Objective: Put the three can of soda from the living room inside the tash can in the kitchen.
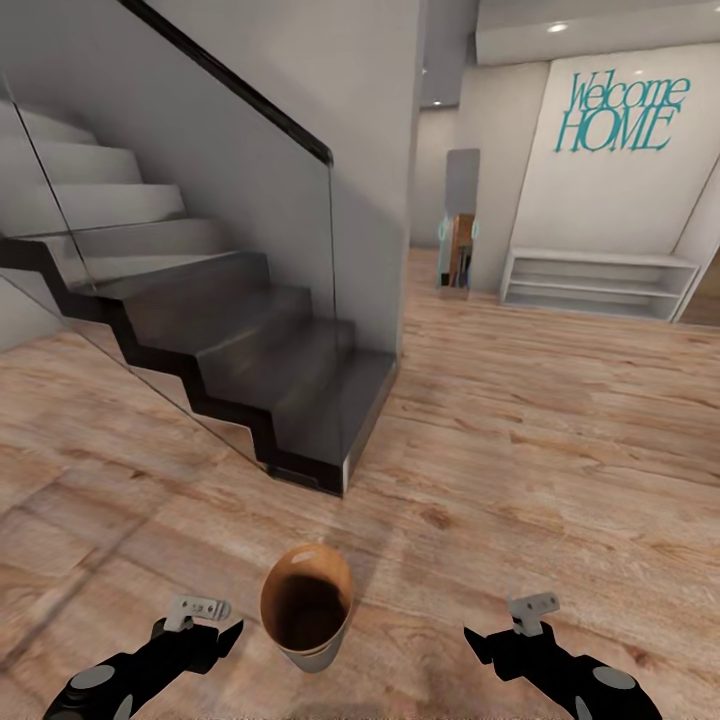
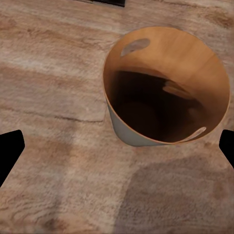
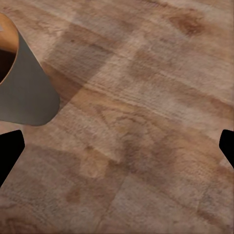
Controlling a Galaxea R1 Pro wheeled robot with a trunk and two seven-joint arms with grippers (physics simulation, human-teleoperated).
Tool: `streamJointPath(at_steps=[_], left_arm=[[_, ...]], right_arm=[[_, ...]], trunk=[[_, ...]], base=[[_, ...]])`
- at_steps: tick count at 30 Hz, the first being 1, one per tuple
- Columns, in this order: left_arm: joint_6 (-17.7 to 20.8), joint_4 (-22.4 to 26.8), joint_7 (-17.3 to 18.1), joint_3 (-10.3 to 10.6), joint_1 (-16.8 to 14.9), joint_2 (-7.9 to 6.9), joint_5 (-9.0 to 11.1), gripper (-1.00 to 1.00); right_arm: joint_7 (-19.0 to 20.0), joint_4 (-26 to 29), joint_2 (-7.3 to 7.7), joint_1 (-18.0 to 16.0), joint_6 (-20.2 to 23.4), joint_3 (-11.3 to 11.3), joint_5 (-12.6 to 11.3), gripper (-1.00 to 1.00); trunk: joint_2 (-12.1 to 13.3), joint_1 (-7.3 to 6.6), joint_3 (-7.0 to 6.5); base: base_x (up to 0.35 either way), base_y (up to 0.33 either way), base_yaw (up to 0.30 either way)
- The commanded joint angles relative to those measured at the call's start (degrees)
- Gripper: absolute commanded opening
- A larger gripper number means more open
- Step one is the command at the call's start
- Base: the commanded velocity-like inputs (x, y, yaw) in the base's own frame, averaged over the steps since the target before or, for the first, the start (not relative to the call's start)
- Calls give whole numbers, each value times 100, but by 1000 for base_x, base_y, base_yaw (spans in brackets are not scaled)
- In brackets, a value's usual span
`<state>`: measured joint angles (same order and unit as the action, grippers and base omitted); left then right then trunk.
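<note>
Standing between the two open grippers, a brown bin (image 1: pixel 306 606) faces a dark staircase (image 1: pixel 270 370).

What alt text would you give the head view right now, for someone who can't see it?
A round brown bin with a dark inside stands on the wood plank floor between the robot's two empty grippers, left and right. A dark staircase with a glass side rises at left; a low white shelf sits under teal "Welcome HOME" lettering on the far wall.

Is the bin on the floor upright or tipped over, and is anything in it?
Upright: the bin stands on its base, mouth up. Its inside looks dark and empty.
</note>
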<state>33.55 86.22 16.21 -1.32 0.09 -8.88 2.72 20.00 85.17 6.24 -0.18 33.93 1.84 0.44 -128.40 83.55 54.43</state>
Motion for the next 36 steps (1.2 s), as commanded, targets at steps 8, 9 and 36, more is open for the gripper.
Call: streamJointPath(at_steps=[8,9,36], left_arm=[[-6,-8,-21,0,0,9,-13,100],[-6,-8,-25,0,0,9,-14,100],[-6,-8,-57,0,0,9,-11,100]], right_arm=[[-3,6,0,0,0,0,0,100],[-4,7,0,0,0,0,0,100],[-22,212,0,-6,393,22,0,100]], trunk=[[0,0,75],[0,0,85],[0,0,339]], base=[[0,0,0],[0,0,0],[0,0,0]])
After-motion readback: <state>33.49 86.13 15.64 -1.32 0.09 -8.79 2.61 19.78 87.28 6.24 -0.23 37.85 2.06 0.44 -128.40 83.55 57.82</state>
